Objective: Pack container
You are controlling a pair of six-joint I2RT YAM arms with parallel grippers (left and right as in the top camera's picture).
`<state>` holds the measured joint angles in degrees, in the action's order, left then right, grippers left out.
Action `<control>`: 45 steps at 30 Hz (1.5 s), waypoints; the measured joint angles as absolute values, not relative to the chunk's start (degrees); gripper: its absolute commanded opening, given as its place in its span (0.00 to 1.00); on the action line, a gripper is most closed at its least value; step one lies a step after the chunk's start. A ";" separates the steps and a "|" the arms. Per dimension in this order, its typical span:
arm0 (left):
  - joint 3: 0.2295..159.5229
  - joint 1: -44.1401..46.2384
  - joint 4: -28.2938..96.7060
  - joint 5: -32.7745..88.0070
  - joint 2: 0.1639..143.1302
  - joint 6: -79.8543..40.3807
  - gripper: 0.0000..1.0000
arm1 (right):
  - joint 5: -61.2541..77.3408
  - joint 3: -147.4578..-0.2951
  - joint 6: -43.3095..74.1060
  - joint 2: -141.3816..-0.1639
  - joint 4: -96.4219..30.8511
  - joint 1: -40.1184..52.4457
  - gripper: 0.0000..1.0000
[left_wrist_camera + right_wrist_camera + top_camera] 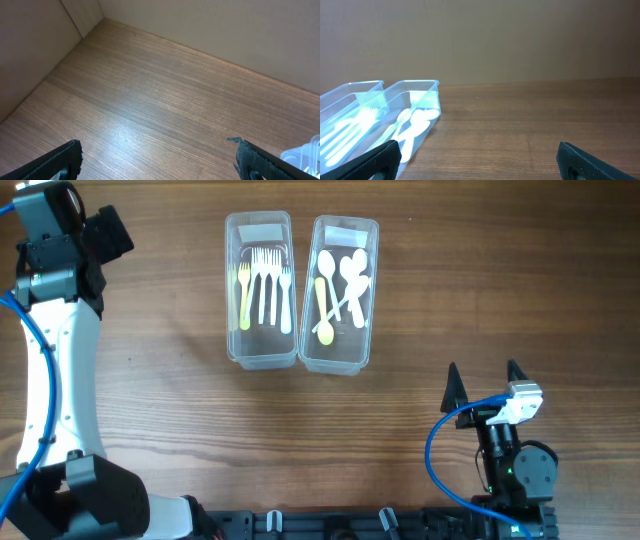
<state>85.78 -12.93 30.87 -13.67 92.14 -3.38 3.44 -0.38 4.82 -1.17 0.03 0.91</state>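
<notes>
At the far middle of the tabletop (420,310) two clear plastic containers stand side by side, their long walls just beside each other. The fork container (259,290), the one nearer the left arm, holds forks (268,280) lying lengthwise: four white and one pale yellow. The spoon container (339,295) holds spoons (340,285), mostly white with one yellowish, some lying crossed over each other.

The right gripper (483,380) sits near the front edge of the tabletop, well apart from both containers. Its jaws are spread wide, with nothing between them and nothing touched. From the right wrist view the same holds: the two black fingertips (375,160) stand far apart at the bottom corners, bare wood lies between them, and both containers are off to one side ahead.

The left gripper (160,167) is off by the far corner on its own side. Its jaws are likewise spread wide over bare wood, holding nothing. Only a corner of a clear container shows at the edge of the left wrist view.
</notes>
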 measured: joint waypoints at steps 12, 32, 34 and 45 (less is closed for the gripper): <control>85.78 -12.93 30.87 -13.65 92.14 -3.38 1.00 | 3.44 -0.38 4.82 -1.17 0.03 0.91 1.00; 85.62 -0.60 35.53 -5.34 64.64 -3.40 1.00 | 3.46 -0.38 4.82 -1.28 -0.01 0.91 1.00; 83.57 2.72 35.05 -5.04 56.93 -3.40 1.00 | 3.44 -0.38 4.82 -1.28 0.01 0.91 1.00; 32.51 4.99 10.90 -4.78 18.76 -8.05 1.00 | 3.46 -0.38 4.82 -1.52 -0.01 0.91 1.00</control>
<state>32.51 4.99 10.90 -4.78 18.76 -8.05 3.46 -0.38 4.82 -1.52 -0.01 0.91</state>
